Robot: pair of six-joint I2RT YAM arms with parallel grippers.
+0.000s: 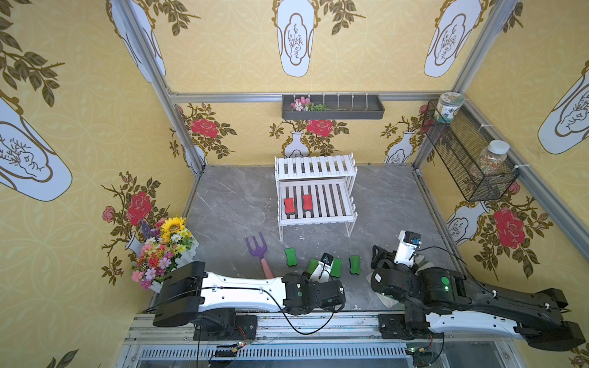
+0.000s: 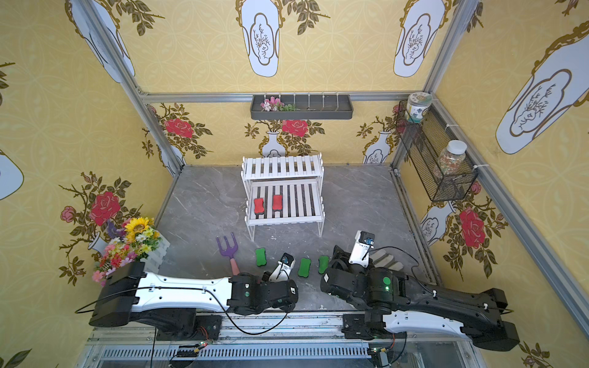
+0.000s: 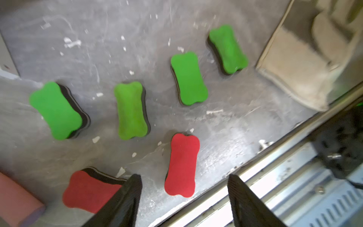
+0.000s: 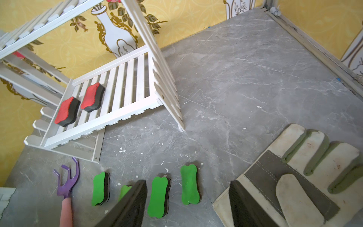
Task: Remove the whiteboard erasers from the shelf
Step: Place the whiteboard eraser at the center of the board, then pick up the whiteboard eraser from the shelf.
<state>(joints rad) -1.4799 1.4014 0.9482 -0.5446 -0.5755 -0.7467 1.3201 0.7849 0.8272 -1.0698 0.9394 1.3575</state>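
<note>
Resting side by side at the left of the lower tier of the shelf (image 1: pixel 315 220) are two red whiteboard erasers (image 1: pixel 288 205). Four green erasers (image 1: pixel 291 257) line the near floor (image 1: pixel 229 204), with two further red erasers (image 3: pixel 182 165) even nearer. The left gripper (image 3: pixel 184 176) and right gripper (image 4: pixel 188 182) both hover with jaws apart, holding nothing.

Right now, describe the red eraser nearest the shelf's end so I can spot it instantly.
Look at the white two-tier shelf by the back wall. Two red erasers lie side by side on its lower tier. Yours is the end eraser, on the flower bouquet's side; the other red eraser sits nearer the middle.
</note>
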